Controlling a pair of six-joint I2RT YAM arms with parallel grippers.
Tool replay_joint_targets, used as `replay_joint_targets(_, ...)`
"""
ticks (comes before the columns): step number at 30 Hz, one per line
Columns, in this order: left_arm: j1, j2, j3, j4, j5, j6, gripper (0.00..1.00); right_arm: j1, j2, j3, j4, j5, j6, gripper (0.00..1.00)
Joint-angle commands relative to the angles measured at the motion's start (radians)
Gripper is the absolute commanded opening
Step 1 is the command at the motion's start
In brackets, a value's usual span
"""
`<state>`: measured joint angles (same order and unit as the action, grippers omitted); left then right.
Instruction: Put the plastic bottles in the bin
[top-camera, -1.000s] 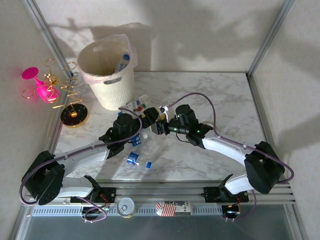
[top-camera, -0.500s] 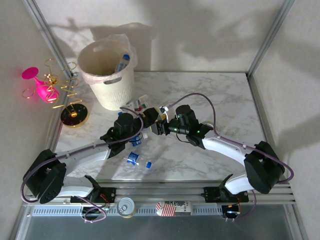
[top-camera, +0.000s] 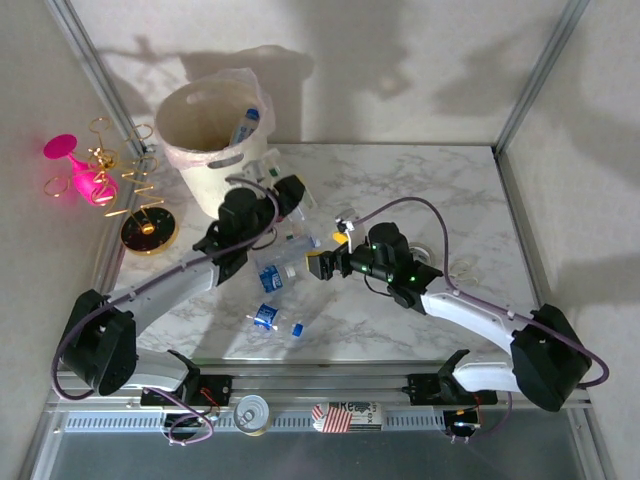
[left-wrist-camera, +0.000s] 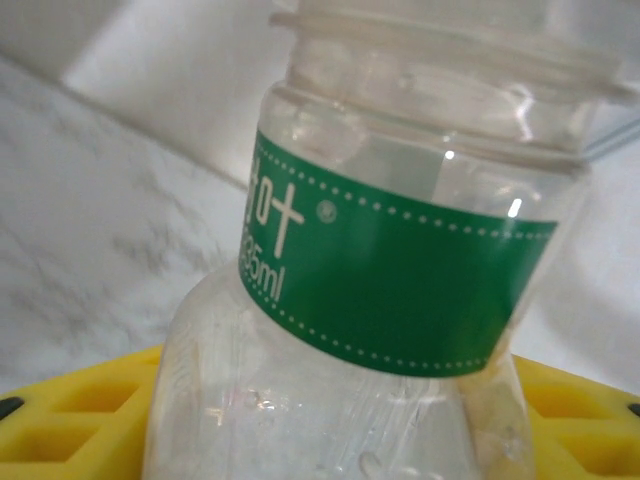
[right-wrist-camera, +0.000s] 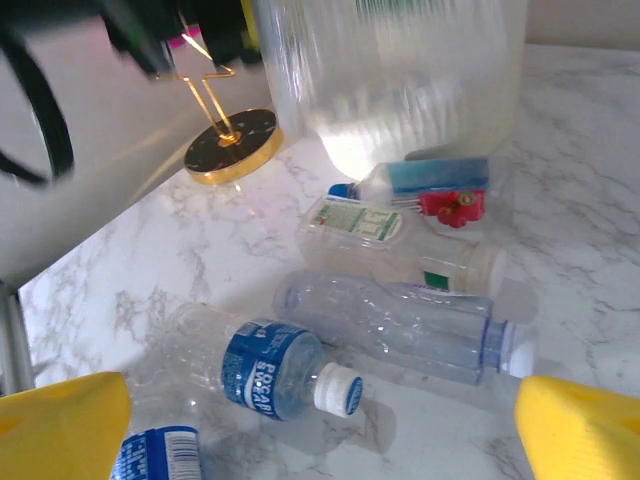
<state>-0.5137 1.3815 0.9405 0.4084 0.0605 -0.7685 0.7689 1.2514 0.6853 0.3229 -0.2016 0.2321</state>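
Observation:
My left gripper (top-camera: 283, 192) hangs just right of the bin (top-camera: 200, 150), shut on a clear bottle with a green label (left-wrist-camera: 400, 270). That bottle sits between the yellow fingers (left-wrist-camera: 70, 415). The cream ribbed bin holds a blue-labelled bottle (top-camera: 245, 124). My right gripper (top-camera: 320, 265) stands open above the table, and its yellow fingertips (right-wrist-camera: 60, 425) have nothing between them. Below it lie a blue-labelled bottle (right-wrist-camera: 270, 370), a plain clear bottle (right-wrist-camera: 400, 325), a green-and-white labelled one (right-wrist-camera: 390, 235) and one with a red flower (right-wrist-camera: 435, 190). Another blue-labelled bottle (top-camera: 265, 317) lies nearer the front.
A pink glass (top-camera: 75, 165) and a gold-based wire stand (top-camera: 150, 230) sit left of the bin. A tin can (top-camera: 250, 413) and a red-labelled pack (top-camera: 345, 415) rest on the front rail. A blue cap (top-camera: 297, 329) is on the front blue-labelled bottle. Enclosure walls close in the sides.
The two grippers met over the bottle pile. The left one shut on the green-labelled bottle and carried it up toward the bin. The right one opened and drew back to the right.

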Motion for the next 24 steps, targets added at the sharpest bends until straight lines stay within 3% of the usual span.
replay_joint_targets(1, 0.058, 0.014, 0.145, -0.070, -0.009, 0.120, 0.57, -0.009, -0.019, -0.040, 0.037, 0.073, 0.020, 0.99)
replay_joint_targets(5, 0.142, 0.061, 0.326, -0.180, -0.054, 0.216, 0.57, -0.015, -0.017, -0.054, 0.024, 0.105, 0.031, 0.99)
replay_joint_targets(10, 0.264, 0.155, 0.498, -0.234, 0.022, 0.193, 0.55, -0.016, -0.017, -0.063, 0.019, 0.138, 0.029, 0.99)
replay_joint_targets(16, 0.379, 0.290, 0.715, -0.351, 0.031, 0.203, 0.54, -0.016, -0.015, -0.048, -0.020, 0.162, 0.012, 0.99)
replay_joint_targets(24, 0.422, 0.475, 0.928, -0.505, 0.021, 0.230, 0.55, -0.016, -0.035, -0.053, -0.053, 0.194, 0.012, 0.99)
